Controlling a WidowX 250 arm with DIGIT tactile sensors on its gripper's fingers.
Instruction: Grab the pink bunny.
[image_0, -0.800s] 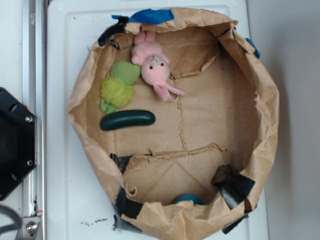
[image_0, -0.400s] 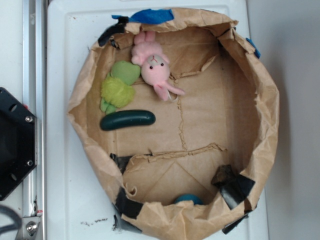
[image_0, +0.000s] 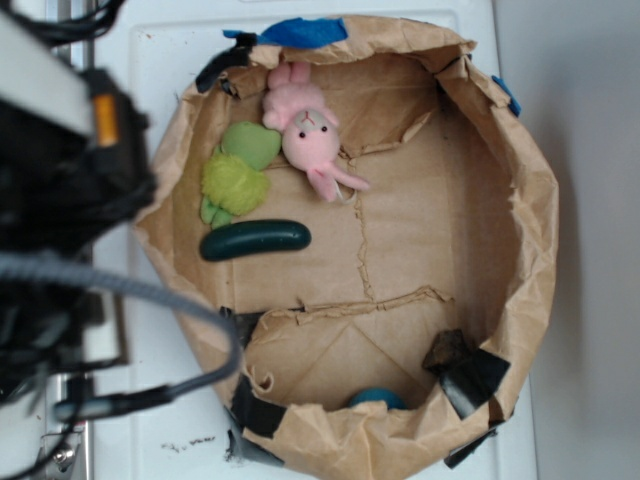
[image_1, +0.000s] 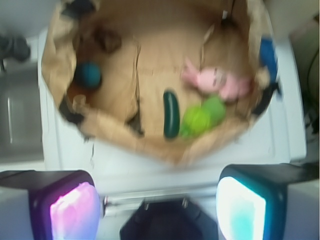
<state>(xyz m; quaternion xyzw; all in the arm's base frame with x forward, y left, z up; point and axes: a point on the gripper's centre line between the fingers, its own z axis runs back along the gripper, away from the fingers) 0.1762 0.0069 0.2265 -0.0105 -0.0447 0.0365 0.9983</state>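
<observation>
Wrist view is showing the bunny (image_1: 216, 82) lying well apart from the claw (image_1: 159, 210), at one o'clock, fingers spread.

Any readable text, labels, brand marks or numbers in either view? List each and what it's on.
None readable in either view.
Paper bag: plain brown, no print visible; the blue tape and black tape on its rim are blank.
Pink bunny, green plush toy, dark green cucumber-shaped item: no tags or marks visible.
Gripper: the pads glow, no lettering; the wrist view is blurred.
</observation>
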